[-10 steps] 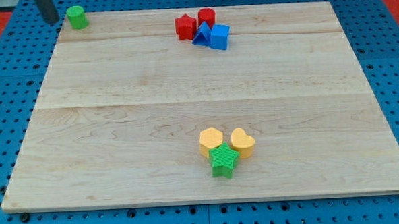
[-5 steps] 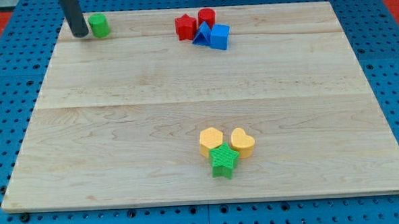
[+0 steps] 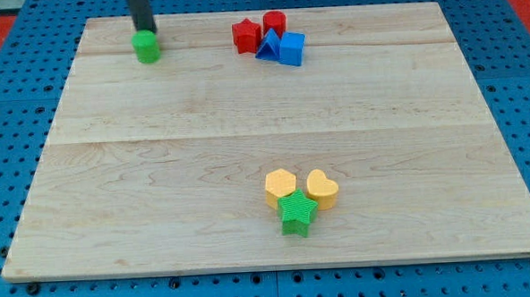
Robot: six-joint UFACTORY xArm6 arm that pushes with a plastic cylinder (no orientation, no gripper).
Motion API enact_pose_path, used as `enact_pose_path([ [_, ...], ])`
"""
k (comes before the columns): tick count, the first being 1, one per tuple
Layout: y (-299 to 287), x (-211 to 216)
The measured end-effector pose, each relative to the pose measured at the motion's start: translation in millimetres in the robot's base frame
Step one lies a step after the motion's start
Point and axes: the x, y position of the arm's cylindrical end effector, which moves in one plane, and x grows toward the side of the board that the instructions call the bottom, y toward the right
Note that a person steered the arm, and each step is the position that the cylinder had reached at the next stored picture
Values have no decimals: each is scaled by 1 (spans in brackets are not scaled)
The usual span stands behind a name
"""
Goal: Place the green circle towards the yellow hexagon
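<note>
my tip [image 3: 144,32], the lower end of the straight dark rod, stands at the far left of the pale wooden board [image 3: 158,171], right against the far side of the small green circle block [image 3: 147,46]; it grasps nothing, since it has no jaws, and whether it actually touches the block i cannot tell. the green circle sits well apart from the yellow hexagon block [image 3: 280,185], which lies near the board's near edge, a little right of centre. just right of the hexagon is a yellow heart block [image 3: 322,188], and a green star block [image 3: 296,211] presses against both on their near side. at the far edge, right of the circle, a cluster holds two red blocks [image 3: 247,35] [image 3: 275,24], a blue triangle block [image 3: 267,44] and a blue cube [image 3: 291,48].
</note>
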Motion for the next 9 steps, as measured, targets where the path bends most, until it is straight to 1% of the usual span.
enact_pose_path([
  [1, 1, 53],
  [2, -6, 43],
  [3, -38, 53],
  [4, 10, 105],
  [5, 56, 174],
  [6, 70, 171],
  [7, 60, 146],
  [8, 114, 162],
  [9, 152, 200],
])
